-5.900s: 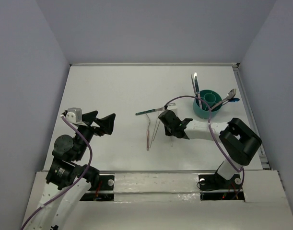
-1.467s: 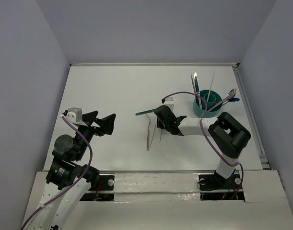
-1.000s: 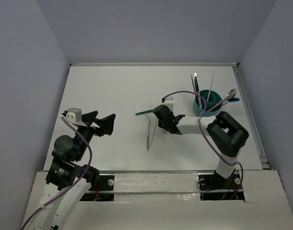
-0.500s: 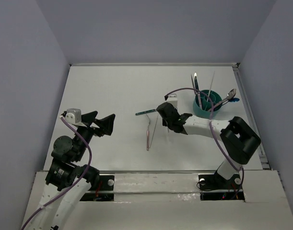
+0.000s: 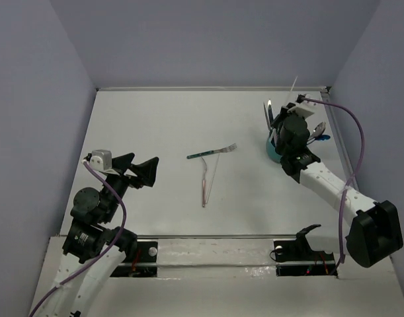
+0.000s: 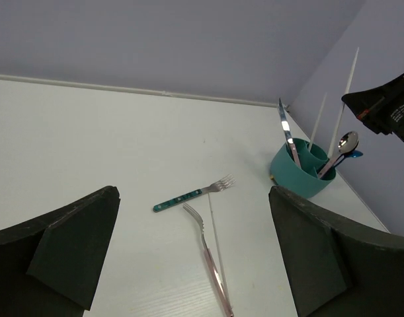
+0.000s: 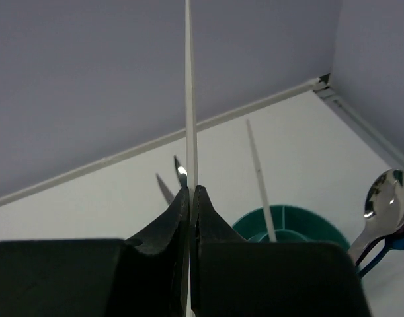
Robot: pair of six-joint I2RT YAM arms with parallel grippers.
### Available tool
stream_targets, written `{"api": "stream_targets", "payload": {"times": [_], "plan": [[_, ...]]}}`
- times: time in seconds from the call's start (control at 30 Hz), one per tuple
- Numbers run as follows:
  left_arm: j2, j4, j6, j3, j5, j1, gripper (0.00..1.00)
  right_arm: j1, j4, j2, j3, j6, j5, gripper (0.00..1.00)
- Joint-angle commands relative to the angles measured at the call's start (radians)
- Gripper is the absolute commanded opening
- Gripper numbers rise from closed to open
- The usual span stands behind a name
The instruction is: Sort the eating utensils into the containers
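Right wrist: right gripper (image 7: 190,191) clamps white chopstick (image 7: 188,99) upright, likely for an end-first drop.
Teal cup (image 7: 307,221) at four o'clock; left gripper (image 5: 143,166) wide, idle.

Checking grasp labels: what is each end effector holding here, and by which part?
The right end effector pinches a thin white chopstick-like stick along its shaft, a long stretch rising above the grip. The left end effector, open, holds nothing.

no text, label, brand, number or sign can be read in any view; the teal cup (image 6: 297,181) at the right of the left wrist frame and the white table (image 6: 89,132) carry no legible marking.
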Motion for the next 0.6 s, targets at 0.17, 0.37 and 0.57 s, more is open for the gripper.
{"api": "stream_targets", "payload": {"times": [0.17, 0.37, 0.57], "plan": [[-0.002, 0.04, 0.01, 0.029, 0.007, -0.007, 0.99, -0.173, 0.414, 0.14, -0.032, -0.206, 0.13, 0.0], [0.009, 0.046, 0.012, 0.029, 0.007, -0.007, 0.99, -0.215, 0.531, 0.232, -0.023, -0.306, 0.142, 0.0], [0.013, 0.047, 0.013, 0.029, 0.006, -0.007, 0.99, -0.224, 0.638, 0.324, -0.04, -0.375, 0.158, 0.0]]}}
